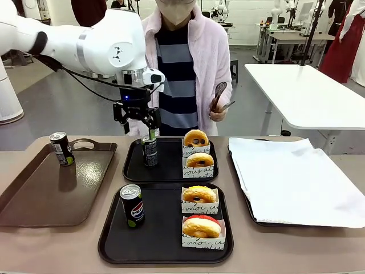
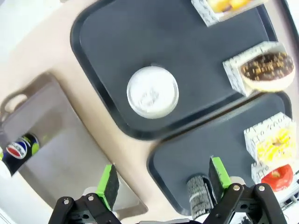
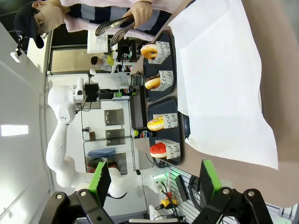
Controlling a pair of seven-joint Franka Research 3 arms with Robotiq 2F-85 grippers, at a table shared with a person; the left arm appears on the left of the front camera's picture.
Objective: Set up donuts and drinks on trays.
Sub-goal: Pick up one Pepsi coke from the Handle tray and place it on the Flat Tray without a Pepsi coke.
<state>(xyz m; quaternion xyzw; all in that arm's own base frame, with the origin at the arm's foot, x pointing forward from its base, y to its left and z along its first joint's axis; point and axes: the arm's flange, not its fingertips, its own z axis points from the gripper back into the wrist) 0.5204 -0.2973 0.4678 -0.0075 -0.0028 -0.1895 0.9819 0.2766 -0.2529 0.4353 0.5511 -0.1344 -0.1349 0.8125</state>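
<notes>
Front view: left claw (image 1: 138, 120) open, directly above far-tray can (image 1: 149, 151).

Far-tray can (image 1: 150, 150) top hidden behind left gripper (image 1: 137, 121); brown tray (image 1: 34, 194) cut by left edge; tong (image 1: 218, 95) tips blurred.

The front camera sits low on the robot's side and looks across the table (image 1: 51, 248) at the person. The left wrist camera looks straight down, close over the black trays (image 2: 112, 51). The right wrist camera is turned sideways and farther off, seeing the same trays.
</notes>
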